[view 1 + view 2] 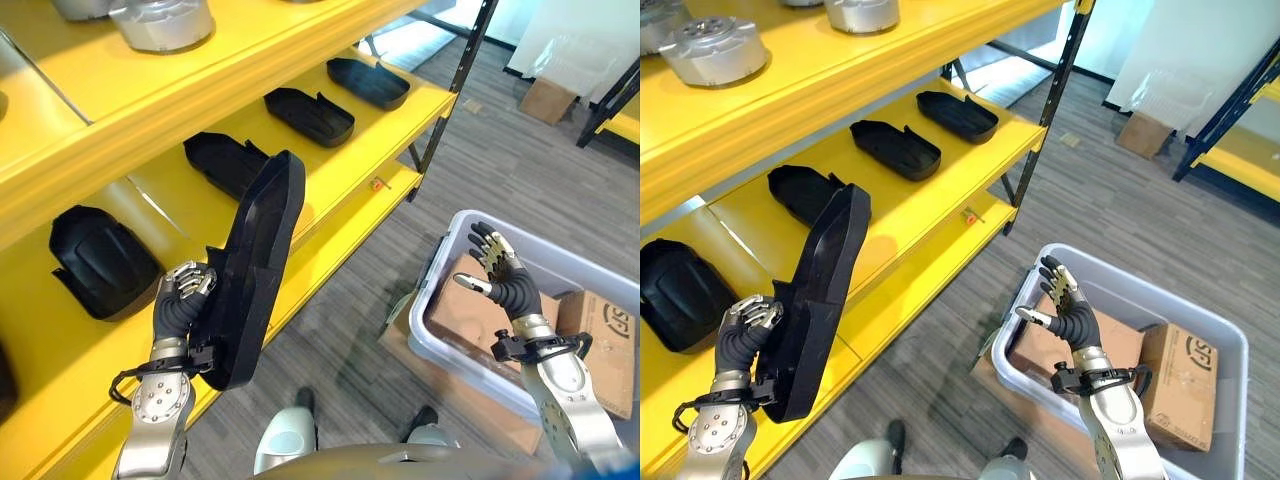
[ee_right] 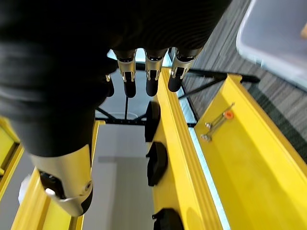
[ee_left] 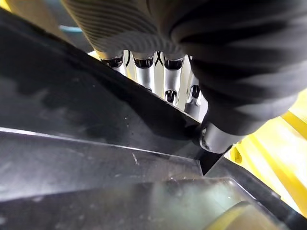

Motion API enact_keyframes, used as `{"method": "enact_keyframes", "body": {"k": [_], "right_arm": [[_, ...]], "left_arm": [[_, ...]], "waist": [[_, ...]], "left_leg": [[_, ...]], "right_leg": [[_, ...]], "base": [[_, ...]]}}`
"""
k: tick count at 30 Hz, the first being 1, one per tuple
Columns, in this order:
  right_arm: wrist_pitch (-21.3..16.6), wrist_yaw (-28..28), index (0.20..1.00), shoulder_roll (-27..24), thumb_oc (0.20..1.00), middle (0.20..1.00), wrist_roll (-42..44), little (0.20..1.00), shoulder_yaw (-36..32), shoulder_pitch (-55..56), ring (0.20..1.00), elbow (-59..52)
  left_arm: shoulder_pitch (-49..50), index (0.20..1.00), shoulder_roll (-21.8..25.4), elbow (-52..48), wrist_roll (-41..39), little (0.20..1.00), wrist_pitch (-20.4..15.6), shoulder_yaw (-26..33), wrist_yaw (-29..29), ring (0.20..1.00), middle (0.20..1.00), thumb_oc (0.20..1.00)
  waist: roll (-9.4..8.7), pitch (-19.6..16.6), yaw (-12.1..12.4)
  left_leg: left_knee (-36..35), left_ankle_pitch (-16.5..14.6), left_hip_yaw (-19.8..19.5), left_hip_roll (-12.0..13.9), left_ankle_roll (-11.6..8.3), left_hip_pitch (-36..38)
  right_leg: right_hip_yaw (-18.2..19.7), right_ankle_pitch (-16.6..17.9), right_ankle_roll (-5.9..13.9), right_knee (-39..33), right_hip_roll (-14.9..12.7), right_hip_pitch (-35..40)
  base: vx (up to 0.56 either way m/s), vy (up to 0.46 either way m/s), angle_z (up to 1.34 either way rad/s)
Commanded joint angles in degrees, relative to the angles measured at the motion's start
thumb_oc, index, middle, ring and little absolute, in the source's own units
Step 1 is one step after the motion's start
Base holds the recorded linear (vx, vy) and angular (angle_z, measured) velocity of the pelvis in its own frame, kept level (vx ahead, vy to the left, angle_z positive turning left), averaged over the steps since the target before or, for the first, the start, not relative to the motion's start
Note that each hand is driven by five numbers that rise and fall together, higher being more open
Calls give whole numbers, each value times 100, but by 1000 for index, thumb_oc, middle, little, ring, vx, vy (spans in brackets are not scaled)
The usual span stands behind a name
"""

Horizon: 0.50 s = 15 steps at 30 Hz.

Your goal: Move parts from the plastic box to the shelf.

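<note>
My left hand (image 1: 183,300) is curled round a long black plastic part (image 1: 256,262), holding it upright and tilted in front of the yellow shelf (image 1: 330,215). In the left wrist view the fingers (image 3: 144,72) press against the part's dark surface (image 3: 86,124). Three similar black parts (image 1: 310,115) lie in a row on the middle shelf board, and a rounder black part (image 1: 95,258) lies at its left. My right hand (image 1: 505,275) is open, raised over the grey plastic box (image 1: 455,235) at the lower right, holding nothing.
The plastic box holds brown cardboard boxes (image 1: 470,305). Silver round metal parts (image 1: 165,22) stand on the top shelf board. A small orange-tipped piece (image 1: 378,184) lies on the lower board. More cardboard (image 1: 548,98) rests on the grey carpet at the far right.
</note>
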Motion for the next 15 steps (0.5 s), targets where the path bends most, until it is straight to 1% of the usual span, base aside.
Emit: {"method": "enact_keyframes", "body": {"k": [1, 3, 4, 5, 6, 7, 8, 10, 11, 15], "right_arm": [[-192, 63, 1000, -32, 1000, 1000, 110, 1000, -57, -456, 1000, -22], [-191, 122, 1000, -69, 1000, 1000, 145, 1000, -125, -337, 1000, -62], [-207, 144, 1000, -66, 1000, 1000, 177, 1000, -165, -255, 1000, -71], [-212, 149, 1000, -58, 1000, 1000, 218, 1000, -193, -187, 1000, -70], [-217, 149, 1000, -65, 1000, 1000, 252, 1000, -213, -141, 1000, -75], [-217, 149, 1000, -66, 1000, 1000, 252, 1000, -213, -141, 1000, -76], [-240, 156, 1000, -81, 1000, 1000, 282, 1000, -236, -66, 1000, -121], [-243, 152, 1000, -80, 1000, 1000, 318, 1000, -229, -10, 1000, -147], [-238, 142, 1000, -75, 1000, 1000, 323, 1000, -227, 8, 1000, -140], [-233, 171, 1000, -123, 1000, 1000, 411, 1000, -248, 49, 1000, -161]], "left_arm": [[-36, 200, 310, -364, -44, 200, -355, 149, 182, 200, 200, 200], [-28, 200, 297, -362, -63, 200, -334, 81, 107, 200, 200, 200], [-14, 200, 278, -339, -80, 200, -305, 33, 76, 200, 200, 200], [-5, 200, 261, -301, -94, 200, -294, -7, 56, 200, 200, 200], [4, 200, 258, -273, -101, 200, -280, -53, 24, 200, 200, 200], [4, 200, 257, -273, -101, 200, -280, -53, 24, 200, 200, 200], [55, 200, 237, -275, -103, 200, -288, -48, 15, 200, 200, 200], [81, 200, 208, -309, -134, 200, -307, -38, 49, 200, 200, 200], [116, 200, 189, -320, -157, 200, -315, -38, 48, 200, 200, 200], [212, 200, 203, -378, -225, 200, -339, -17, 25, 200, 200, 200]], "waist": [[114, -140, 18], [80, -246, -1], [45, -296, -44], [5, -351, -85], [-16, -397, -136], [-13, -406, -135], [-63, -468, -166], [-119, -523, -132], [-136, -559, -127], [-188, -609, -83]], "left_leg": [[-1922, 509, 223, -340, 328, 1224], [-1925, 604, 186, -372, 324, 1109], [-1925, 613, 128, -399, 308, 1092], [-1922, 643, 57, -432, 294, 1053], [-1922, 703, -5, -448, 282, 1000], [-1922, 705, -4, -445, 281, 990], [-1925, 753, -38, -459, 249, 907], [-1925, 801, 14, -465, 208, 791], [-1925, 818, 44, -439, 186, 746], [-1925, 849, 124, -380, 138, 675]], "right_leg": [[1212, -689, 72, 587, 984, -593], [1324, -1072, -84, 637, 1385, -482], [1462, -1293, -130, 661, 1618, -427], [1632, -1390, -160, 607, 1800, -396], [1860, -1395, -172, 595, 1982, -432], [1860, -1388, -173, 588, 1985, -440], [2133, -1369, -205, 270, 2122, -365], [2120, -1328, -195, -209, 2066, -190], [2122, -1329, -191, -337, 2076, -132], [2123, -1277, -227, -613, 2104, -36]], "base": [[-48, 96, 8], [-21, 74, 24], [22, 16, 37], [-2, 0, 24], [-18, -5, 29], [-44, -25, 38], [-52, -45, 51], [-83, -62, 32], [-66, -51, 4], [-47, -70, -9]]}}
